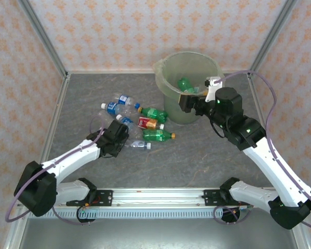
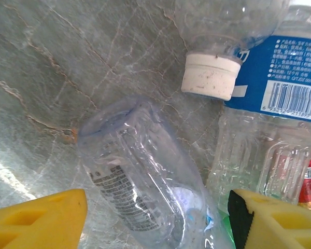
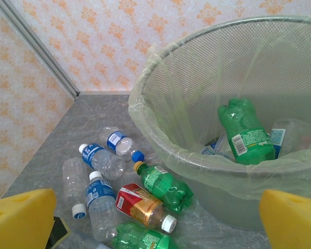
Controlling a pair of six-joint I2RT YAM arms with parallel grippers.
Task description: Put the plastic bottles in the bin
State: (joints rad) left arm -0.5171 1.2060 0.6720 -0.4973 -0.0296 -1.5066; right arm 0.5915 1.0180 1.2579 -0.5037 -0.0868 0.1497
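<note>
Several plastic bottles (image 1: 137, 116) lie in a cluster on the table left of the bin (image 1: 172, 111). My left gripper (image 1: 127, 141) is low over a clear crushed bottle (image 2: 140, 192). Its yellow fingers (image 2: 46, 220) stand on either side of that bottle, open, with a slim gap on the left. A white-capped bottle (image 2: 212, 72) and a blue-labelled one (image 2: 280, 78) lie just beyond. My right gripper (image 1: 188, 99) hovers open at the bin's front rim (image 3: 197, 158), nothing between its fingers (image 3: 23, 218). A green bottle (image 3: 246, 132) lies inside the bin.
On the table beside the bin lie a green bottle (image 3: 163, 184), a red-labelled bottle (image 3: 142, 205) and blue-labelled clear ones (image 3: 101, 161). Patterned walls with metal corner posts (image 1: 44, 39) close in the back and sides.
</note>
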